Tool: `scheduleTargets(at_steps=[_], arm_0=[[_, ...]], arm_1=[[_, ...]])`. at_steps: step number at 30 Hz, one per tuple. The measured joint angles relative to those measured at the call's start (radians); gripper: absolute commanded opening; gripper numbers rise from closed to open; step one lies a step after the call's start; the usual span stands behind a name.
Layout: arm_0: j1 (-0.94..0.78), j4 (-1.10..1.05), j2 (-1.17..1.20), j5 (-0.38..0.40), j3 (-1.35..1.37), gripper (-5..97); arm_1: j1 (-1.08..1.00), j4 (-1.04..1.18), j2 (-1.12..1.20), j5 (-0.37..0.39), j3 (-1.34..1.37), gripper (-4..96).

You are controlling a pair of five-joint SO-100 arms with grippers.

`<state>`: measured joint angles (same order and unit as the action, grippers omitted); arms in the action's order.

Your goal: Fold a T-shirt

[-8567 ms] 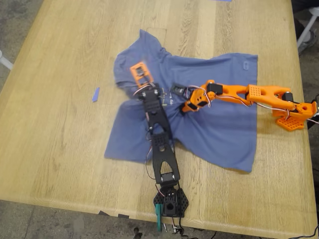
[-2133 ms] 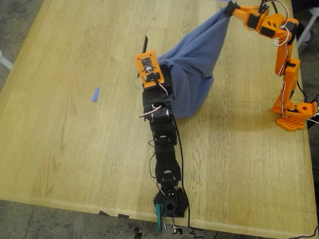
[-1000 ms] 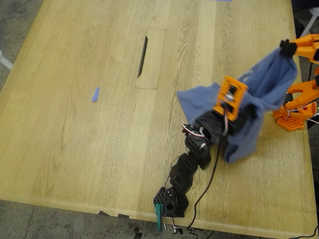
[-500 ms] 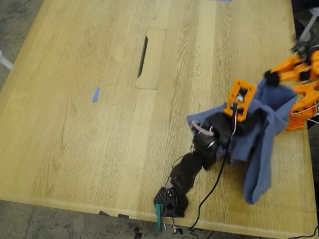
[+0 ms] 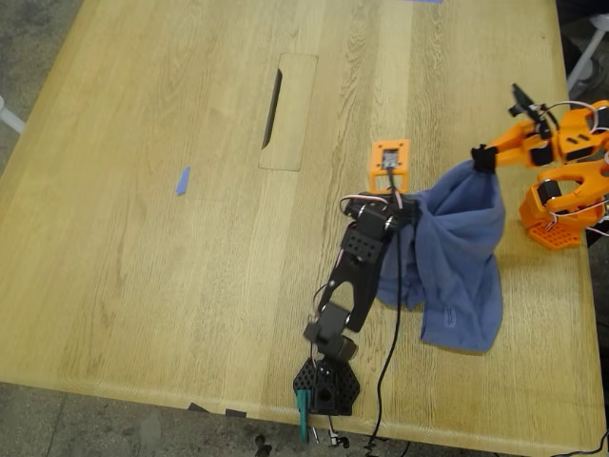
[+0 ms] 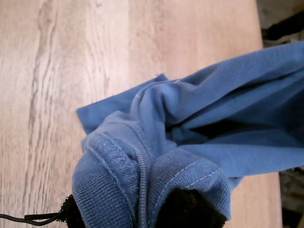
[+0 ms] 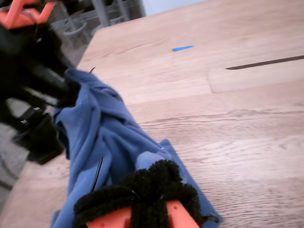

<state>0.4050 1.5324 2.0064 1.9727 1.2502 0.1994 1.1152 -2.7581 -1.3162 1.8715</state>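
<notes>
— Where's the T-shirt right now?
— Bunched and slung between both arms at the exterior view's right, its lower end draping onto the worktop. My first pincer is clamped on one edge, my second pincer on another.
— Which step?
— Spreading out, I'd say; no fold yet. The next move calls for drawing the grips apart and laying the cloth flat.

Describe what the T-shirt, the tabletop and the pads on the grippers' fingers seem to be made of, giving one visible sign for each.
T-shirt: soft knit fabric, probably cotton, matte slate-blue; it drapes in folds and shows ribbing and stitched seams.
Tabletop: light wood or wood veneer with a low sheen; long grain lines run across it.
Finger pads: black fuzzy covering, perhaps felt or hook-and-loop; the edges look fibrous. The exact material cannot be told.
</notes>
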Motion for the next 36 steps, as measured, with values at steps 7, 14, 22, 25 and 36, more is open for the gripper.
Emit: scheduleTargets(at_steps=[7,14,22,25,36], arm_0=[[-0.163,-0.367,0.15,-0.026,0.43,0],[-0.328,-0.752,0.153,-0.063,0.638,0],[-0.514,-1.097,0.051,-0.086,0.67,0],[-0.58,-1.198,0.015,-0.091,0.67,0],[-0.65,-1.519,-0.164,-0.091,0.67,0]], arm_1=[[-0.175,-0.393,0.054,0.0,0.302,-0.3],[-0.341,-0.848,0.267,-0.009,0.465,-0.3],[-0.531,-1.187,0.526,-0.018,0.486,-0.3],[-0.586,-1.282,0.595,-0.02,0.497,-0.3],[-0.658,-1.594,0.946,-0.026,0.403,-0.3]])
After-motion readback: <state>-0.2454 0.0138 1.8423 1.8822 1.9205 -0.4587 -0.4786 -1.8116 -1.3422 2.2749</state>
